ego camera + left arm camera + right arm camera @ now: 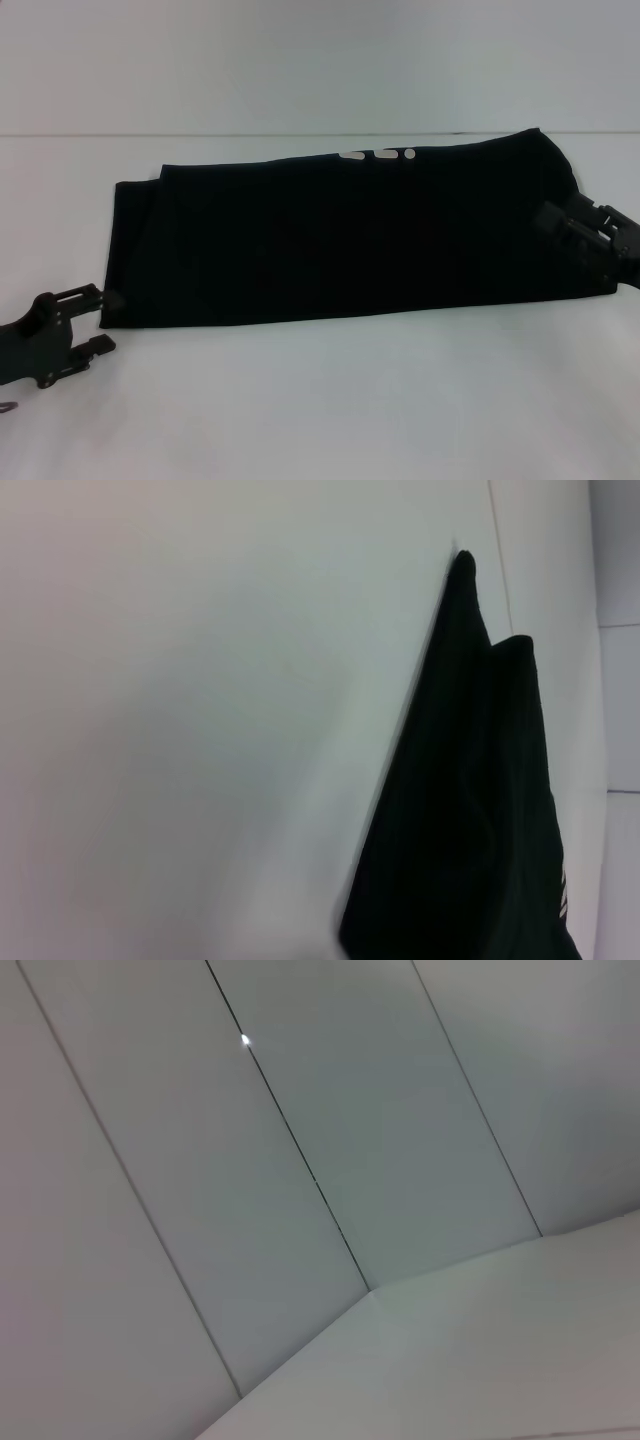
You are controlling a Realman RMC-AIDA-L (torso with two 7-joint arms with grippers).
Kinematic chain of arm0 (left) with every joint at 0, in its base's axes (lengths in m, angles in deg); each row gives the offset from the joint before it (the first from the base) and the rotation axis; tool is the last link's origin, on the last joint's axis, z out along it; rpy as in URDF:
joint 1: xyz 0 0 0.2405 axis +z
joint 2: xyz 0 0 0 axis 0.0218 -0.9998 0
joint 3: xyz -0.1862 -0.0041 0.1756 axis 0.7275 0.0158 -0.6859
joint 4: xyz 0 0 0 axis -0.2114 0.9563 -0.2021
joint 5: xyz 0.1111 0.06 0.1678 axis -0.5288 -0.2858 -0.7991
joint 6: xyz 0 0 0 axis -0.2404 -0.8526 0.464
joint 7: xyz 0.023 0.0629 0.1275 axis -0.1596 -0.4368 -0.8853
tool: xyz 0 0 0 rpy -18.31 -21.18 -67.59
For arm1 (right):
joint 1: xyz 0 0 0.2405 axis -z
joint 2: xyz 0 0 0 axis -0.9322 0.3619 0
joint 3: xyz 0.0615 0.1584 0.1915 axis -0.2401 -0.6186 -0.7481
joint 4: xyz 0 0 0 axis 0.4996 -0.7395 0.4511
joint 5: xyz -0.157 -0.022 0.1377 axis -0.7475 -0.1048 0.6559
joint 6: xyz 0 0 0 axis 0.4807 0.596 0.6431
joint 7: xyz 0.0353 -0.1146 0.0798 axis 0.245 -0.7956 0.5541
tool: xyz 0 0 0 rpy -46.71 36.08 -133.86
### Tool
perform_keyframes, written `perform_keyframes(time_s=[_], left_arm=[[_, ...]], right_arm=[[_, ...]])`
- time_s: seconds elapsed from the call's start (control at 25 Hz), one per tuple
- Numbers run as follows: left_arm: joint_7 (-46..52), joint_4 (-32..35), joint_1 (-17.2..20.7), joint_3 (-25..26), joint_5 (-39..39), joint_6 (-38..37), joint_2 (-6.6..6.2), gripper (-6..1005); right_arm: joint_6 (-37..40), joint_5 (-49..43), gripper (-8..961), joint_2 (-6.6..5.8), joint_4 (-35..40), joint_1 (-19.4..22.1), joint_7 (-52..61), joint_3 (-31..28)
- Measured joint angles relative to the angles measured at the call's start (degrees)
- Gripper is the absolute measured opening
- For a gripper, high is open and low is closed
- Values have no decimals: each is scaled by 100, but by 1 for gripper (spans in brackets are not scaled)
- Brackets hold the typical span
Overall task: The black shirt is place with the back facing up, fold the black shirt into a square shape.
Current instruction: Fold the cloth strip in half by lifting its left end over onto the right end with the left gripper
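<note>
Shirt: the black shirt (pixel 340 235) lies as a long horizontal band across the middle of the head view, on a white table (pixel 330 400). It looks already folded lengthwise; a few white marks show at its upper edge, centre right.
Step in hand: by my judgement, the next fold brings one short end over toward the other to make a square.
Doing it well: each gripper should take a corner through every layer, lift only slightly, carry the end across level, and lay the edges flush so nothing bunches.
Left gripper: the left gripper (pixel 92 318) sits at the lower left of the frame, just beside the shirt's lower left corner. Its two fingers stand apart, nothing visibly between them.
Right gripper: the right gripper (pixel 560 222) reaches in from the right edge, over the shirt's right end. Black on black, so I cannot tell how its jaws stand.
Left wrist view: a dark wedge of shirt (pixel 470 810) at the lower right.
</note>
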Motion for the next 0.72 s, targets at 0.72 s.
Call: perform_keyframes(time_s=[0.72], left_arm=[[347,-146,-75,188,-1,192,2,673]], right_arm=[[-22,11,730,14,-17,8,-10,-26]])
